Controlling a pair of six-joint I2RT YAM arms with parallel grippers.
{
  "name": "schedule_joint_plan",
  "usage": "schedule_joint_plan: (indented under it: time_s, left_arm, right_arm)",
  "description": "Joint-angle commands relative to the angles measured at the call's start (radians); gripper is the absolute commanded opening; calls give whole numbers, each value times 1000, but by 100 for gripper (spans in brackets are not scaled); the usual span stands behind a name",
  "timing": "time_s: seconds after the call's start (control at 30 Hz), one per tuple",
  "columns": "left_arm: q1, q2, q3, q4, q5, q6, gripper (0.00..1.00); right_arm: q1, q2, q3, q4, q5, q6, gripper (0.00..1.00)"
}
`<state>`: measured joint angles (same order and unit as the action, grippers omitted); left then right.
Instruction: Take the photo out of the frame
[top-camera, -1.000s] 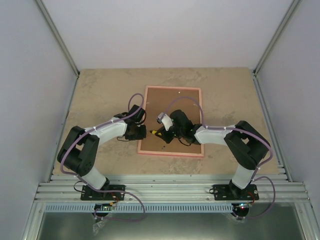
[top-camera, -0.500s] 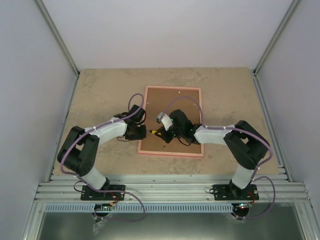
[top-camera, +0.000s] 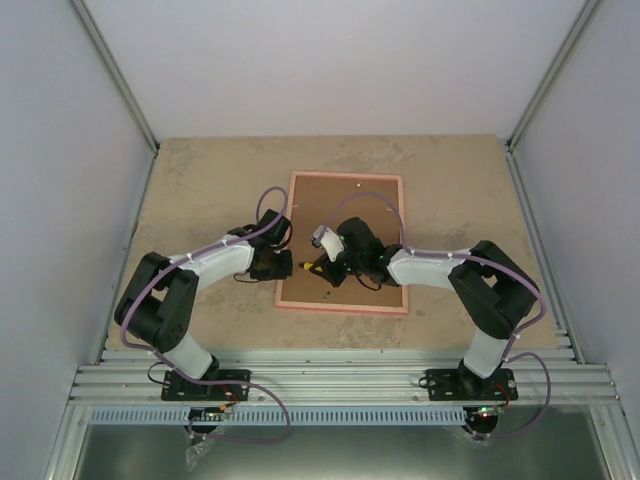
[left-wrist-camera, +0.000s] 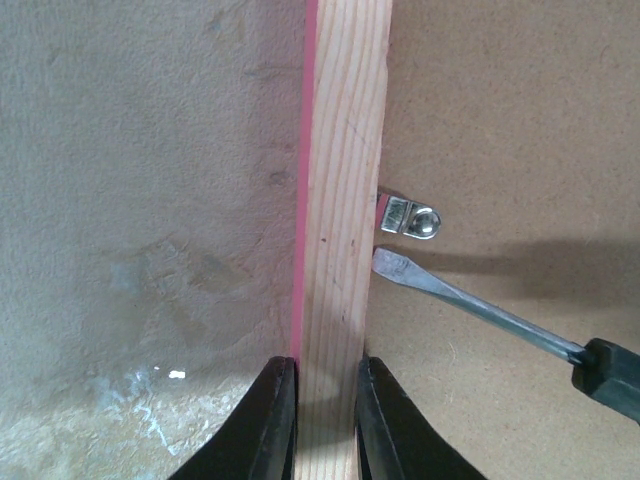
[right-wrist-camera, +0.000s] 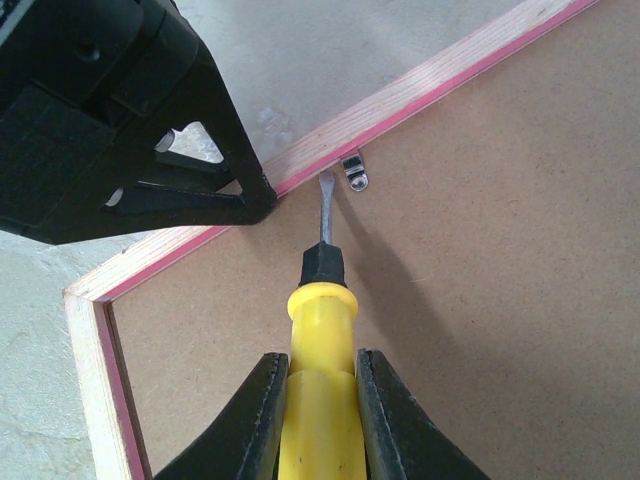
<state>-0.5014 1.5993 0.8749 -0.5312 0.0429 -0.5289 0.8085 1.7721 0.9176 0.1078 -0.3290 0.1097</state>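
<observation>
The pink frame (top-camera: 342, 304) lies face down in the middle of the table, its brown backing board (top-camera: 345, 205) up. The photo is hidden under the board. My left gripper (top-camera: 287, 266) is shut on the frame's left rail (left-wrist-camera: 340, 180). My right gripper (top-camera: 330, 265) is shut on a yellow-handled screwdriver (right-wrist-camera: 322, 400). The blade tip (left-wrist-camera: 388, 262) lies on the board against the rail, just beside a small metal retaining tab (left-wrist-camera: 410, 217). The tab also shows in the right wrist view (right-wrist-camera: 355, 172), turned out over the board.
The beige table top (top-camera: 200, 190) surrounds the frame. Grey walls stand on three sides. A metal rail strip (top-camera: 340, 380) with both arm bases runs along the near edge.
My right gripper with the screwdriver has not moved. The left gripper and the frame have not moved.
</observation>
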Motion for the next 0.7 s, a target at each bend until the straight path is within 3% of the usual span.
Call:
schedule_joint_plan:
  time_s: [0.0, 0.67]
  left_arm:
    - [1, 5, -10, 5, -5, -27, 10]
    - [0, -18, -27, 10, -1, -33, 10]
  right_arm:
    - [4, 12, 16, -45, 3, -21, 1]
    - [3, 10, -17, 42, 114, 44, 0]
